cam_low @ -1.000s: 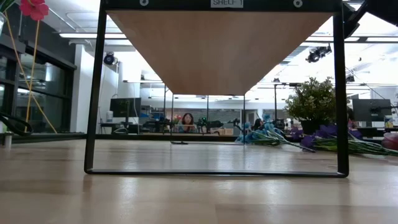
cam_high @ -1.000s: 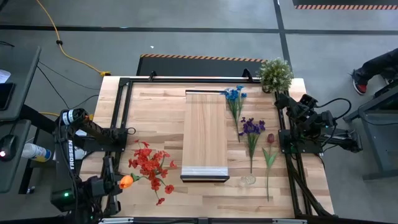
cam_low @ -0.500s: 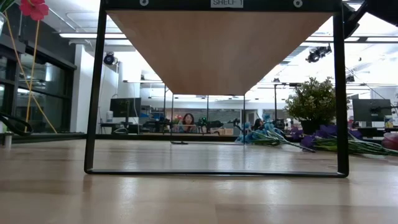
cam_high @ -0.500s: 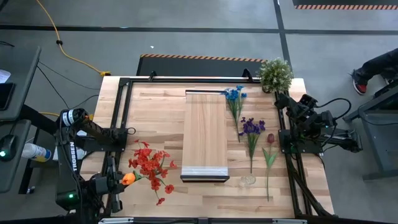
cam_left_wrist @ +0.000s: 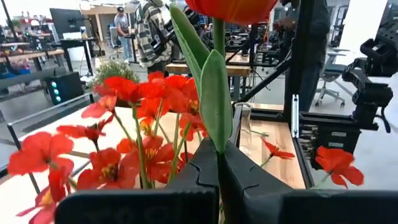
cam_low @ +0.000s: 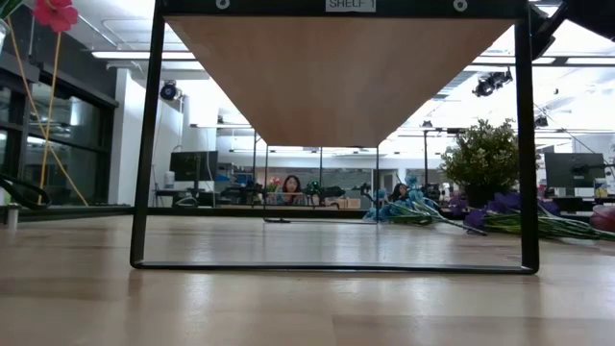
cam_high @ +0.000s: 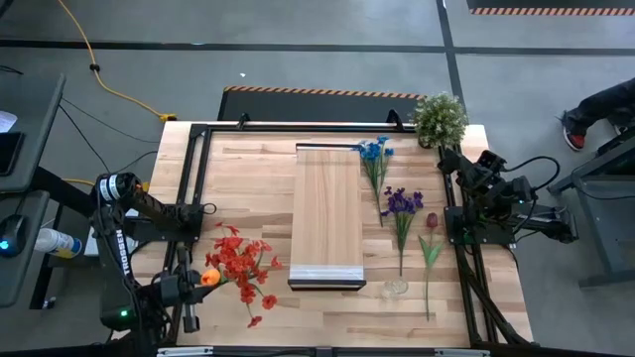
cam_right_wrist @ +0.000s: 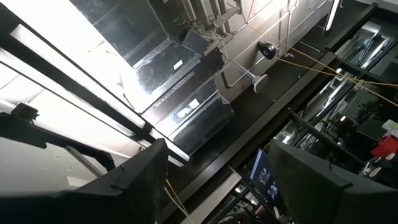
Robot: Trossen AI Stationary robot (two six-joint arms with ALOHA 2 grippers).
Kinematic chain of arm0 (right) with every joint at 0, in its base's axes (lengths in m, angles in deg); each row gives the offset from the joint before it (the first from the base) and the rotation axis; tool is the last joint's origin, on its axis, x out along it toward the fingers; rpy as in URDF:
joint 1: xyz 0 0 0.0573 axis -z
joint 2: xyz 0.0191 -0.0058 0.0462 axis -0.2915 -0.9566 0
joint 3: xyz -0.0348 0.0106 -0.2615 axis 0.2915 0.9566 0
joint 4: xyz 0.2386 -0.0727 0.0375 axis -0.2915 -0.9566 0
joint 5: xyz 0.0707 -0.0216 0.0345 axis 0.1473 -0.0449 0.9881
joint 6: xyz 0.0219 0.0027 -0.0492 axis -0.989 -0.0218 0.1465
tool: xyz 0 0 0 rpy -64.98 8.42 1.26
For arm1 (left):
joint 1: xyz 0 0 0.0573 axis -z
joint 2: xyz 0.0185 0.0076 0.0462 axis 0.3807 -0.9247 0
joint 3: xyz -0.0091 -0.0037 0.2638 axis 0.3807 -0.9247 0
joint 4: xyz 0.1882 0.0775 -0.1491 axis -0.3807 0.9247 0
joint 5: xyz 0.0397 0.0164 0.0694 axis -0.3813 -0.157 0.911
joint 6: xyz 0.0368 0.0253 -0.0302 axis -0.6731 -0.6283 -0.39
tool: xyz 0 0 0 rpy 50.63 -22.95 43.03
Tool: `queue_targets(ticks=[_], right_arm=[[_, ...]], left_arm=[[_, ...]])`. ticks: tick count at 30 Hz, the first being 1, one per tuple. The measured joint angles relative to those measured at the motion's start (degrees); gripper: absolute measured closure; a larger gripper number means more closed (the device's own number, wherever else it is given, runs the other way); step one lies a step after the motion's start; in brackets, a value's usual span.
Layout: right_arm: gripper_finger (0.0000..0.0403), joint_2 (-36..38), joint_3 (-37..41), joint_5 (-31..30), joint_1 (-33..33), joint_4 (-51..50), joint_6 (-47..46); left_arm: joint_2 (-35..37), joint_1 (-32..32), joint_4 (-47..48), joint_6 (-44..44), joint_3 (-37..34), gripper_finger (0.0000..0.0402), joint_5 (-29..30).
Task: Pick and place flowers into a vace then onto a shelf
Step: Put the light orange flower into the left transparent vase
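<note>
The task is under way. The left gripper, at the lower left of the overhead frame, is clamped on the stem of an orange flower beside the bunch of red flowers. The small clear vase, lower centre-right, looks empty. The blue, purple and dark-red flowers lie flat on the table right of the shelf, whose top is bare. The right gripper waits at the right edge, fingers spread, holding nothing. Much placing remains.
</note>
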State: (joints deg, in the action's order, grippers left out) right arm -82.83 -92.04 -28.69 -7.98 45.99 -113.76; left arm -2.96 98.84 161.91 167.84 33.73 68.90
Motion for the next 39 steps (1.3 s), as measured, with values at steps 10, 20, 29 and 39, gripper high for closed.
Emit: queue_targets(ticks=[10,20,29,39], right_arm=[[0.0135,0.0,0.0,0.0,0.0,-0.5,0.0],[0.0135,0.0,0.0,0.1,0.0,-0.9,0.0],[0.0135,0.0,0.0,0.1,0.0,-1.0,0.0],[0.0135,0.0,0.0,1.2,0.0,-1.0,0.0]], left_arm=[[0.0,0.0,-3.8,0.5,-0.5,0.0352,-1.4],[0.0,0.0,-5.1,-0.8,-0.5,0.033,-1.5],[0.0,0.0,-5.1,-0.8,-0.5,0.0301,-1.6],[0.0,0.0,-5.0,-1.0,-0.5,0.03,-2.3]])
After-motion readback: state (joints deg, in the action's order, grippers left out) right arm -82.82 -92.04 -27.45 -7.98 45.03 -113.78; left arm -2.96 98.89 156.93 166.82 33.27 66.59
